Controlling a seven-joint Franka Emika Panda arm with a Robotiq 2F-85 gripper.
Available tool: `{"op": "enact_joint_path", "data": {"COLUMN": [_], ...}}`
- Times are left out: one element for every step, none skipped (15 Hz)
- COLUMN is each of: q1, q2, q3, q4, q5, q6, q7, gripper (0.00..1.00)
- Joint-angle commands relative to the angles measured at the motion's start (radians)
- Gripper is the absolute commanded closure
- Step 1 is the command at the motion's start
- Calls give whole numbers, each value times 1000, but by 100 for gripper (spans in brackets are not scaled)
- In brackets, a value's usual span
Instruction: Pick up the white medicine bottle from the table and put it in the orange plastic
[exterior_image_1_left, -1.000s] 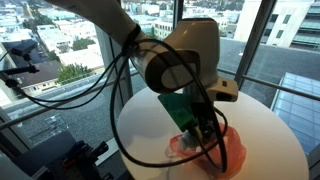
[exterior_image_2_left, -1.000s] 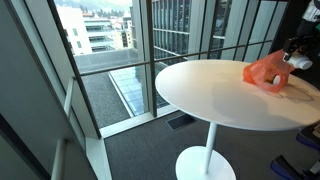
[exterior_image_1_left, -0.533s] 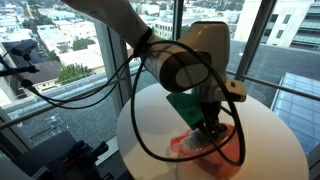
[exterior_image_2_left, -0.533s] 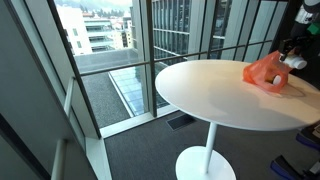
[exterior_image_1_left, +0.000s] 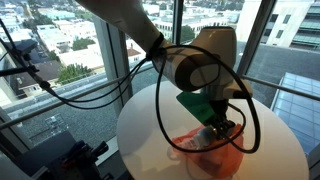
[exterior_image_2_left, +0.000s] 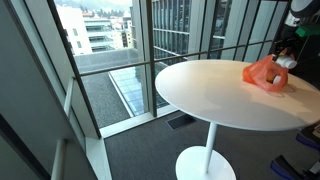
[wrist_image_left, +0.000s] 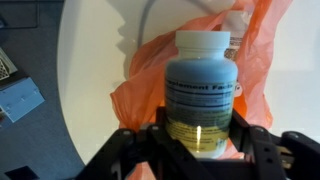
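Note:
In the wrist view my gripper (wrist_image_left: 200, 150) is shut on a white medicine bottle (wrist_image_left: 202, 85) with a dark label and white cap. It holds the bottle just above an orange plastic bag (wrist_image_left: 140, 95) on the round white table (wrist_image_left: 90, 60). In an exterior view the gripper (exterior_image_1_left: 215, 127) hangs over the bag (exterior_image_1_left: 205, 152), and the bottle is only partly hidden by the arm. In an exterior view the bag (exterior_image_2_left: 266, 73) lies at the table's far right, with the gripper (exterior_image_2_left: 288, 50) just above it.
The round white table (exterior_image_2_left: 215, 95) stands on a single pedestal next to floor-to-ceiling windows. Black cables loop from the arm (exterior_image_1_left: 190, 70) over the table. Camera stands (exterior_image_1_left: 80, 155) are beside the table. The floor below is grey carpet.
The arm has moved across the table with the bottle held, and now sits more squarely over the orange bag. The bag has not moved.

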Motion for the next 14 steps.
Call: {"op": "enact_joint_path", "data": {"q1": [5, 8, 13, 18, 24, 30, 35, 42, 48, 54, 58, 62, 64, 67], "q2": [57, 66, 72, 79, 85, 91, 97, 102, 107, 114, 119, 124, 128, 131], "q3": [11, 13, 15, 16, 17, 19, 22, 23, 25, 28, 31, 35, 38, 40], "q4": [77, 89, 99, 111, 121, 129, 137, 143, 149, 155, 158, 158, 157, 156], "q5": [0, -2, -5, -8, -11, -12, -13, -15, -16, -16, -15, -13, -12, -13], "q6": [3, 2, 0, -2, -3, -3, -3, -3, -4, -3, -3, -2, -2, -1], "q7": [4, 5, 9, 12, 15, 17, 18, 20, 20, 20, 18, 15, 13, 12], "gripper": [64, 64, 64, 64, 64, 64, 64, 64, 64, 64, 64, 64, 64, 64]}}
